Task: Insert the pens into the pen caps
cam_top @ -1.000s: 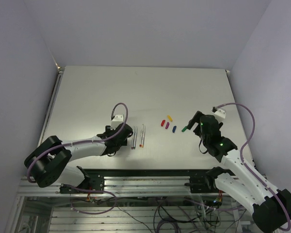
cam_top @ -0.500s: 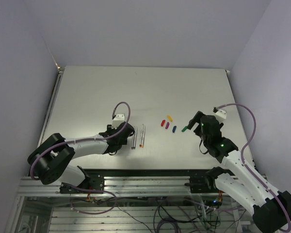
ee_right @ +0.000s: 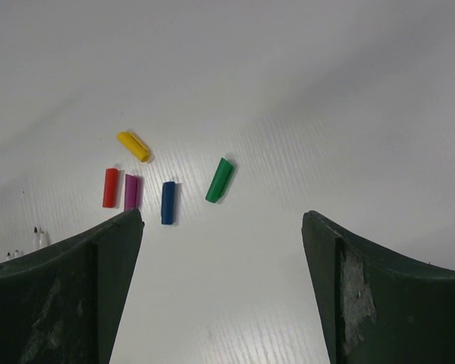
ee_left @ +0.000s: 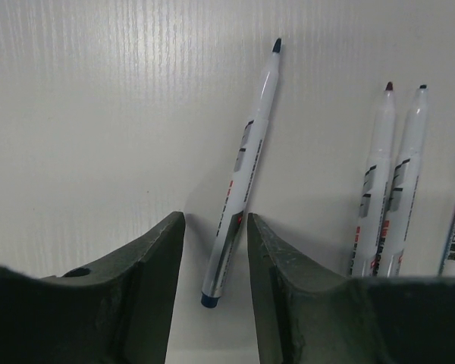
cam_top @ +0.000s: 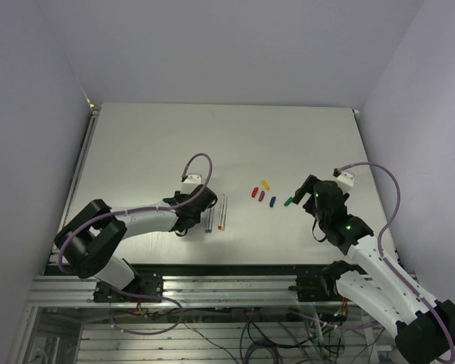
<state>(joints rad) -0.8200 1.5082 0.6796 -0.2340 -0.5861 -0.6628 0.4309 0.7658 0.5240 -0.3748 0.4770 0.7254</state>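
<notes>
In the left wrist view a grey-silver pen (ee_left: 240, 173) with a dark blue tip lies on the table, its rear end between my left fingers. My left gripper (ee_left: 214, 227) straddles it, narrowly open, with a gap on the left side. More pens (ee_left: 375, 182) lie to its right. In the top view my left gripper (cam_top: 200, 203) sits beside the pens (cam_top: 222, 212). The yellow (ee_right: 133, 145), red (ee_right: 111, 187), purple (ee_right: 130, 191), blue (ee_right: 167, 202) and green (ee_right: 219, 180) caps lie ahead of my right gripper (ee_right: 221, 220), which is wide open, empty and above the table.
The white table (cam_top: 227, 144) is walled at the back and on both sides. The caps (cam_top: 265, 194) lie in a loose cluster right of centre, the green cap (cam_top: 289, 201) nearest my right gripper (cam_top: 302, 189). The metal frame runs along the near edge.
My left gripper has moved right, toward the row of pens, and now straddles the leftmost pen. The right arm, the caps and the other pens have not moved.
</notes>
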